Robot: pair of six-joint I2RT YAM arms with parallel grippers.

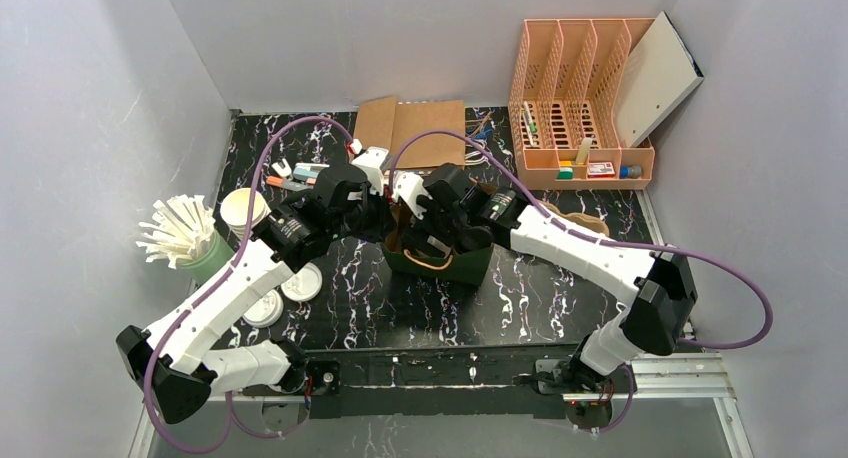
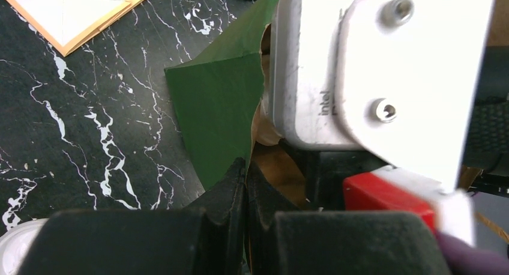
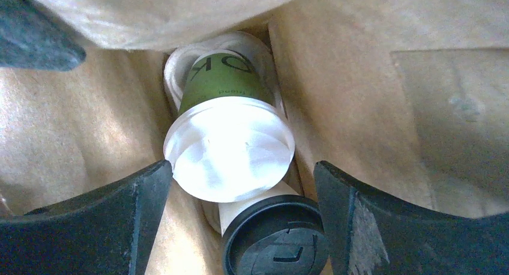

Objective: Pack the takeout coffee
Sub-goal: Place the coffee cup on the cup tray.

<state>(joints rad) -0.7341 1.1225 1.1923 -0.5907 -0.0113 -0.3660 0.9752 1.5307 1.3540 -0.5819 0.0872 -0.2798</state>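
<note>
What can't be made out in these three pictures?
- Top view: inside of the bag, hidden under the left arm and right arm.
- Left wrist view: same, blocked by the right arm's white camera housing.
- Right wrist view: the black-lidded cup, cut off by the bottom edge and overlapped by the white-lidded cup.
- Top view: items in the pink organizer, too small.

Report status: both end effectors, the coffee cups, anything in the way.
Left end effector shut on rim of green bag. Right end effector open inside bag, astride white-lidded cup. Black-lidded cup beside it. Nothing blocking.
</note>
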